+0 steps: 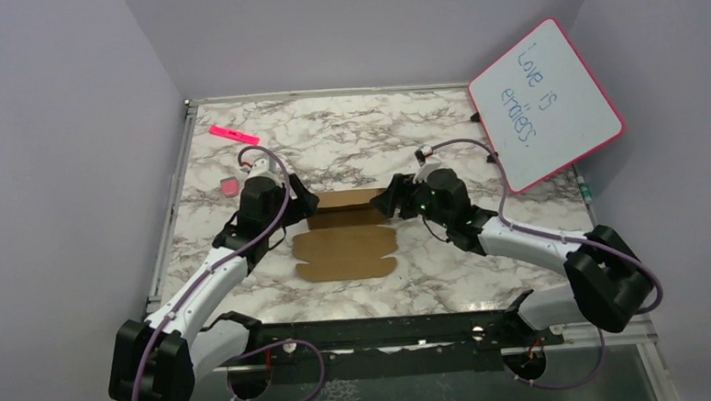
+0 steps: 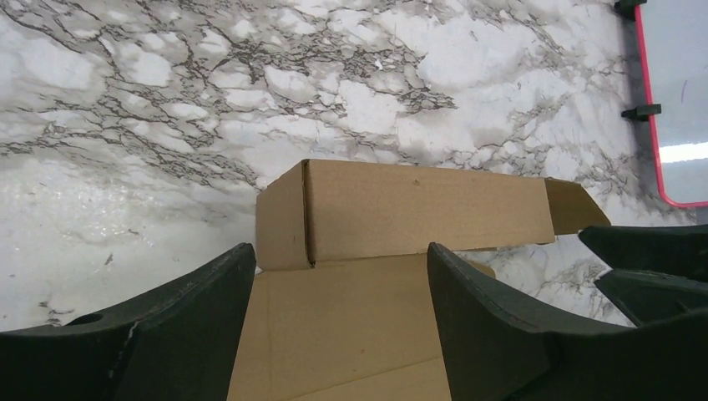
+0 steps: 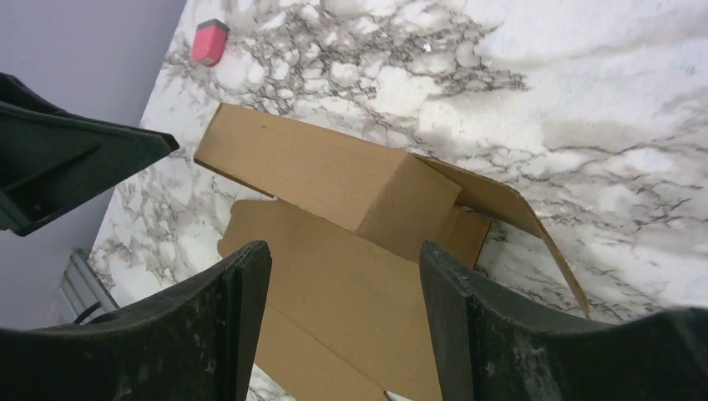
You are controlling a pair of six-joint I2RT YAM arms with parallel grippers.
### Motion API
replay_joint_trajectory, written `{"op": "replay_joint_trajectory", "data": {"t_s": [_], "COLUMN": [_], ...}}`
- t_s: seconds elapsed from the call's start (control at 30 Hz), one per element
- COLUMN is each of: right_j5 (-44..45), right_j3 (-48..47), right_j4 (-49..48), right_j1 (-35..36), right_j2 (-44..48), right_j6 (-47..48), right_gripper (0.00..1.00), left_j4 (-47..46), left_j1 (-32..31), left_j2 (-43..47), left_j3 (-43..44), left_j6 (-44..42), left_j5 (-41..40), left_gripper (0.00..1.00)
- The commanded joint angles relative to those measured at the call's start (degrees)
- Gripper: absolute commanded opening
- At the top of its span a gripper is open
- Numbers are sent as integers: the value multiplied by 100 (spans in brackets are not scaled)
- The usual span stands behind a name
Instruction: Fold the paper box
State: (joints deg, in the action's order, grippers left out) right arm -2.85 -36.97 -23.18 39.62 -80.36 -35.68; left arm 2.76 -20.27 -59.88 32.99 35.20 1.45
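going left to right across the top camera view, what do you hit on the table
small pink eraser → left gripper → partly folded brown cardboard paper box → right gripper → pink-framed whiteboard with blue handwriting

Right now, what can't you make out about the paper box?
Top view: the rear ends of the paper box are hidden by the left end effector and right end effector; contact unclear.
Left wrist view: its near panel is cut off by the bottom edge and the fingers.

One paper box (image 1: 345,247), two claws, left claw (image 1: 306,203) and right claw (image 1: 390,202), one whiteboard (image 1: 549,103), one pink eraser (image 1: 230,186), one pink marker (image 1: 233,133).
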Motion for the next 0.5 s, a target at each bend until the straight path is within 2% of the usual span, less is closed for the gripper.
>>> {"op": "replay_joint_trajectory", "data": {"t_s": [0.0,0.1,0.17,0.27,0.47], "right_j5": [226,1046,1194,985,336], "right_j3": [-40,87,226,399,642], "right_j4": [888,1234,1228,997,170], "right_j1": [-39,-69,-171,-483,-945], "right_j2": [734,1195,1380,1363,709], "right_j6": [1100,1490,1672,1761,1685], "right_gripper": [71,74,74,74,71], "left_j4": [512,698,766,804,632], "left_j1": [-389,-1016,-1500,-2049,-3030], "left_j2": [209,273,285,249,-163], "left_j3": [345,439,481,487,593], "left_j6": [-207,-263,-264,-204,-289], "left_j5": [-631,-1125,-1487,-1863,-2503], "left_gripper": [77,78,78,78,78]}}
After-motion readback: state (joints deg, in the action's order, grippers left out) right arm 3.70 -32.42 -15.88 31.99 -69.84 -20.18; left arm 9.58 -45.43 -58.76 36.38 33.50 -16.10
